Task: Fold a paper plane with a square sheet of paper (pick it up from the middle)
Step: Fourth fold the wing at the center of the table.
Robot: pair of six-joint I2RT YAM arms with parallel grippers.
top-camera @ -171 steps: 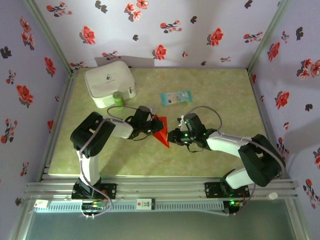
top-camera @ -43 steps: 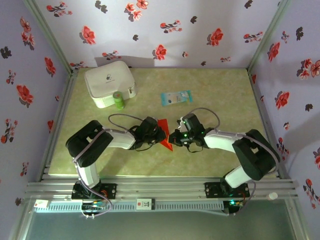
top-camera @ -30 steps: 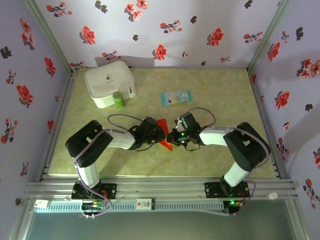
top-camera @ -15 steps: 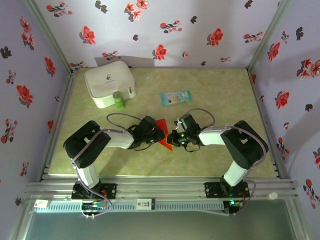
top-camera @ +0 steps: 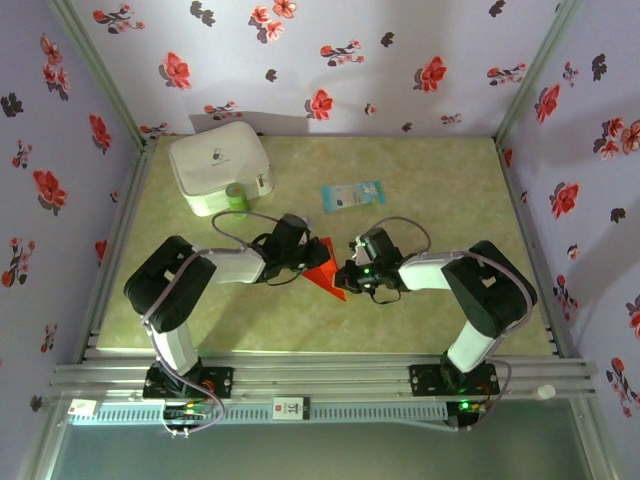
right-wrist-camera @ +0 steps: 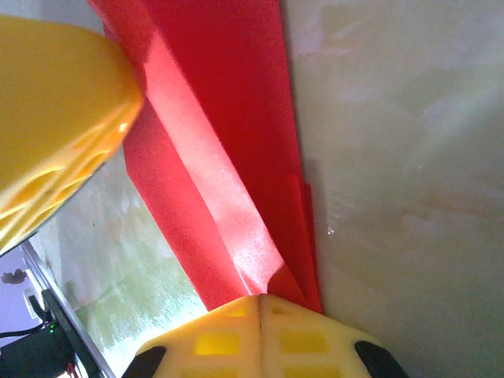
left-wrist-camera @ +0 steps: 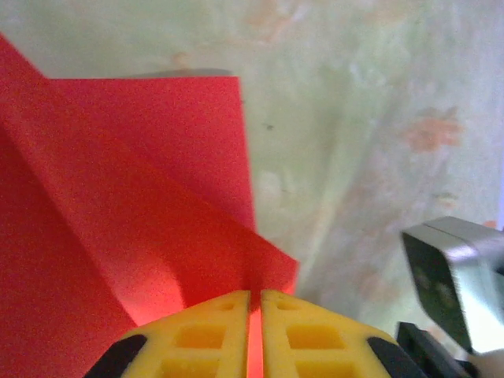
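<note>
Green mottled table (top-camera: 450,180) inside flowered walls. Far left at the back, white case (top-camera: 218,165), small green bottle (top-camera: 236,200) just beside its front. Mid-table, left gripper (top-camera: 305,258) pinched almost together on the folded red sheet of paper (top-camera: 322,270), red edge in the slit. Next, right gripper (top-camera: 343,278), clamped tight on the sheet's opposite corner. Behind, pale blue packet (top-camera: 352,195), lying apart.

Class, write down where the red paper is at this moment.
In the top view, the red paper sits mid-table, pinched between the left hand and the right hand, on the near side of the blue packet.
</note>
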